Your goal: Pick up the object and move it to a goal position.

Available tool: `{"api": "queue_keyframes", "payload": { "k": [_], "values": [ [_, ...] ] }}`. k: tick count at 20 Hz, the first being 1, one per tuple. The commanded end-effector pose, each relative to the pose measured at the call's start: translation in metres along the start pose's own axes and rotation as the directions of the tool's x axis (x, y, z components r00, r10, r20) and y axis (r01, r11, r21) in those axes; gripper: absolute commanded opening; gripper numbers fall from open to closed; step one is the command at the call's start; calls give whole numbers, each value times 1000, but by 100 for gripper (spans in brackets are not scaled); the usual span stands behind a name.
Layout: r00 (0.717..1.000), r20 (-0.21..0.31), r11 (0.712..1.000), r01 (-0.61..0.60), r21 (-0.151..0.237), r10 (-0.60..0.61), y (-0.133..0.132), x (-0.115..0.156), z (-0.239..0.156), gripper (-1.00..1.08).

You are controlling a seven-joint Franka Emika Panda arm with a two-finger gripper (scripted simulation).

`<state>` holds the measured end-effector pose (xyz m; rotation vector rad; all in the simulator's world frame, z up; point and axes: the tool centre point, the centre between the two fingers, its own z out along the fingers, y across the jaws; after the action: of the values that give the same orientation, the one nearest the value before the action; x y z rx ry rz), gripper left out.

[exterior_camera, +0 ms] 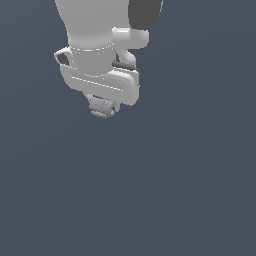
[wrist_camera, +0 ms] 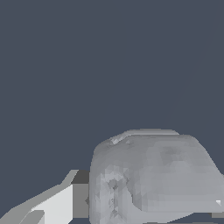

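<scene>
The object (exterior_camera: 102, 107) is a small grey lumpy chunk with a rough surface. In the exterior view it sits right under the white hand of my arm, at the upper left. My gripper (exterior_camera: 103, 105) is around it; the fingers are mostly hidden by the hand. In the wrist view the object (wrist_camera: 153, 179) fills the space by one white finger (wrist_camera: 57, 205), which presses against its side. The other finger is hidden behind the chunk. The gripper appears shut on the object.
A plain dark blue-grey surface (exterior_camera: 175, 190) fills the rest of both views. No other objects or markers show.
</scene>
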<state>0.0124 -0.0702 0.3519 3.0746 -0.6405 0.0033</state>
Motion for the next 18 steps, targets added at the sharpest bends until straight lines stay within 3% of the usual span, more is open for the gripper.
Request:
{"api": "queue_keyframes", "payload": {
  "k": [1,10,18],
  "values": [
    [1000,2,1000,1,0,-1,-3,4,-21,-100],
    [1000,2,1000,1,0,-1,-10,18,-79,-100],
    [1000,2,1000,1,0,-1,-14,26,-106,-100]
  ]
}}
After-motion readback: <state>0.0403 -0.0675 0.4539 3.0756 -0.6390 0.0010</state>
